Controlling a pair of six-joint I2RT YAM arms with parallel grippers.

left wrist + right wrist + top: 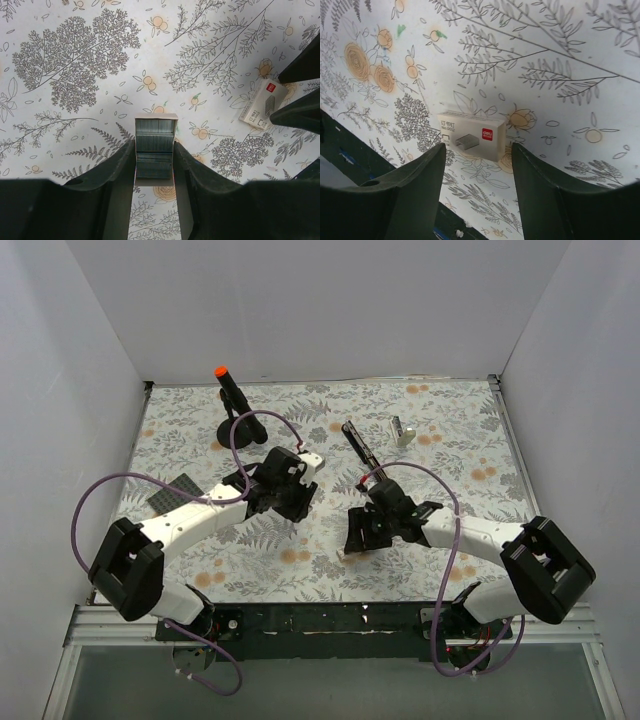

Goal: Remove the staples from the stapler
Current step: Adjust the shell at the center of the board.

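Fingers of my left gripper [154, 150] are clamped on a small open card tray [156, 117] packed with flat grey strips of staples [155, 142], left of the stapler [358, 448]. My right gripper [477, 147] hangs with jaws apart above a printed white staple box [472, 136] lying flat, nearer me than the stapler. I see that slim black bar lying free on the leaf-printed mat [470, 490], with another small white box [403, 430] just to its right.

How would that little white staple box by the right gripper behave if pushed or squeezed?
The staple box looks like thin card, so probably light and easily dented by a hard squeeze. It lies flat on the table cover, so a push would likely slide it rather than roll or tip it.
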